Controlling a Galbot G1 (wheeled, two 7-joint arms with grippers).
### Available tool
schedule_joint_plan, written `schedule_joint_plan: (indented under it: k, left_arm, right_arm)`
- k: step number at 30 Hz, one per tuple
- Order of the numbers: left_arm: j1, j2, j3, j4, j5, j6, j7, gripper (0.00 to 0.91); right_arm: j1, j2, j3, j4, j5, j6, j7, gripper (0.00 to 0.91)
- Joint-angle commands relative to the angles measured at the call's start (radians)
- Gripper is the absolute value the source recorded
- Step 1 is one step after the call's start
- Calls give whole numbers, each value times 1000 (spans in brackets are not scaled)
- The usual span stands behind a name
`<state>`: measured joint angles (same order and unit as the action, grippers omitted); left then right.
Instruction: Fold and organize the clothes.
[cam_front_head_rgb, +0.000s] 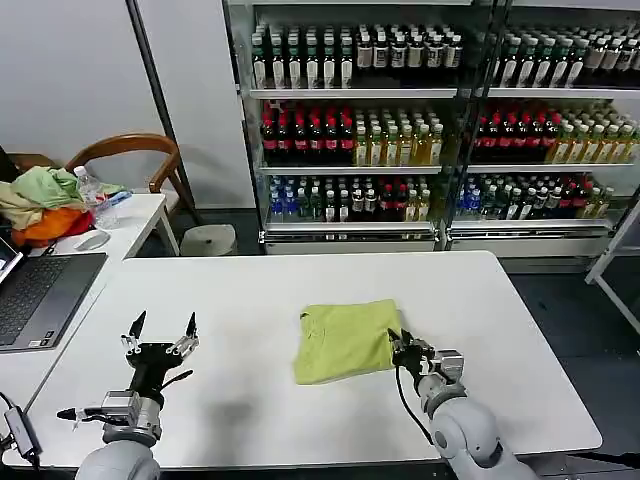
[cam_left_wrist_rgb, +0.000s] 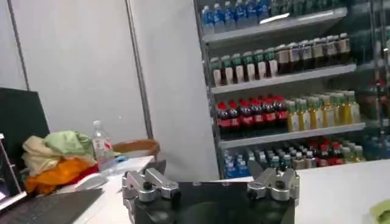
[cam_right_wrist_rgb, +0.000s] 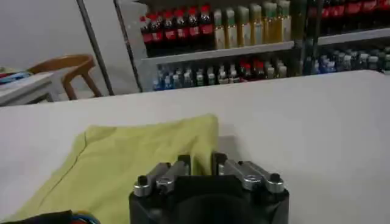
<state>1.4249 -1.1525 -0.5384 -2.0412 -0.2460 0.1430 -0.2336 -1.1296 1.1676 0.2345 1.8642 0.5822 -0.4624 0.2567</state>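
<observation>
The lime T-shirt (cam_front_head_rgb: 347, 340) lies on the white table (cam_front_head_rgb: 250, 300), a little toward the near edge and right of the middle, and it is already down to a compact, roughly square packet with its layers stacked and no sleeve hanging loose, so the folding looks largely finished. The right gripper (cam_front_head_rgb: 399, 350) sits low at the packet's right edge, near the front corner of the cloth; in the right wrist view its fingers (cam_right_wrist_rgb: 177, 169) stand close together just beside the yellow-green fabric, with no cloth visibly pinched between them, so it reads as clenched on nothing. The left gripper (cam_front_head_rgb: 160, 328) is parked well apart from the shirt, toward the near left part of the table, its two fingers spread wide and pointing up, released and empty. What seems left is tidying: squaring the slightly skewed packet or moving it to its final spot. The heap of other garments (cam_front_head_rgb: 40, 205) sits on the side table by the laptop (cam_front_head_rgb: 45, 295).
</observation>
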Motion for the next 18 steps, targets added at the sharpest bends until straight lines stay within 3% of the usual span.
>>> schedule_joint_plan:
  k: [1,3,10,18]
  left_arm:
    - [-13,14,16,-1,-3,-38,30,907]
    - [-29,17,27,2,2,-45,35,907]
    - [-69,14,50,19,29,-62,60,907]
    - [-89,27,44,67,31,-150,128,907]
  right_arm:
    - [-34,-43,78,47,-228,45,-50,907]
    - [-33,-56,99,49,-262,119,-58,907]
    - [-15,-84,151,15,-349,198,-102,907]
    - [46,-83,181,-35,-323,255,-94,907]
